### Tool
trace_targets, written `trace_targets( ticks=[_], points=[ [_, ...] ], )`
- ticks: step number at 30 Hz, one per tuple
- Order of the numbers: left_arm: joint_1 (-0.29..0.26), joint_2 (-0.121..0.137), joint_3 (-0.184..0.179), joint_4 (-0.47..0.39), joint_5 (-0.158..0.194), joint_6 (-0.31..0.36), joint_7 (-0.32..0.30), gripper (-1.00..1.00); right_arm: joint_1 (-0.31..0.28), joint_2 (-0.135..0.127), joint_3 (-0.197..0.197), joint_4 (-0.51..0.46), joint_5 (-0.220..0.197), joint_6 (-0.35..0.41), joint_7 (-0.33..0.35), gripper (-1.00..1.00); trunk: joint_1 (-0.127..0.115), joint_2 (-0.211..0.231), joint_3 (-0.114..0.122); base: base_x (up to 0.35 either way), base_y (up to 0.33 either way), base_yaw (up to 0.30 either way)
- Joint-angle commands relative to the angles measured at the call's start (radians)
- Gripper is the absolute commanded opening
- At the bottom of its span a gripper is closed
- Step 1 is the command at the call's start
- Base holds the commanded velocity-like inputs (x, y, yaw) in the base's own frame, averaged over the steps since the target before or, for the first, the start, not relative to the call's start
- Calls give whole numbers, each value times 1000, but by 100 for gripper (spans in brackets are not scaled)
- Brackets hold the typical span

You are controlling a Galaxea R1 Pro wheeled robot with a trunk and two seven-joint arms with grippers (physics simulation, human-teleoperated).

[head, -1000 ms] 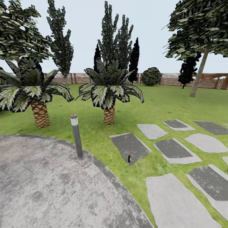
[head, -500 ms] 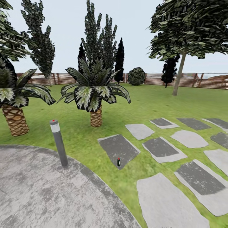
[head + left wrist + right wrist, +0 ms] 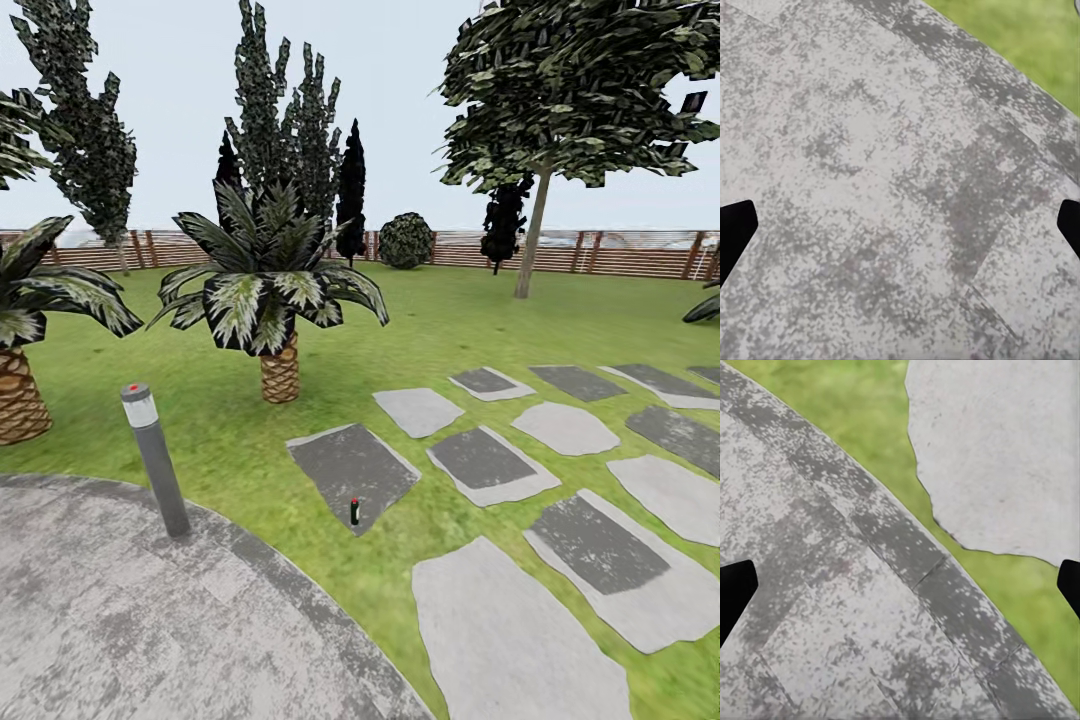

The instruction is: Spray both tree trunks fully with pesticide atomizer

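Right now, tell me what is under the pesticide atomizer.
The pesticide atomizer stands upright on a dark grey stone slab, near its front tip, with grass around the slab. Its base hides the contact patch.

All I can see of myself is fingertips: plain matte black, blunt, angular wedges with no markings, screws or cables. My left gripper [image 3: 900, 229] shows two at its camera's edges, and my right gripper [image 3: 900, 589] looks identical.

atomizer [image 3: 354, 511] on slab [image 3: 352, 470], right of lamp post [image 3: 156, 459].
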Motion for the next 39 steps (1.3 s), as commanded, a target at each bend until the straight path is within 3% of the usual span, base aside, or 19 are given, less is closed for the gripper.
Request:
trace_targets(
  ticks=[1, 10, 29, 39],
  points=[
    [0, 1, 0, 0, 0, 0, 0, 100, 0, 0, 0, -2, 0, 0, 0, 100, 0, 0, 0, 0, 0, -5],
    [1, 2, 0, 0, 1, -1, -1, 100, 0, -2, -1, -3, -1, 1, -1, 100, 0, 0, 0, 39, 0, -221],
    [1, 1, -1, 16, -6, -2, -1, 100, 0, -3, -2, -1, 0, 1, 0, 100, 0, 0, -9, 327, 0, -280],
    [1, 0, -1, 17, -6, -3, -1, 100, 0, -23, -2, 0, -1, 1, 2, 100, 0, 0, -22, 94, 0, -205]
  ],
)
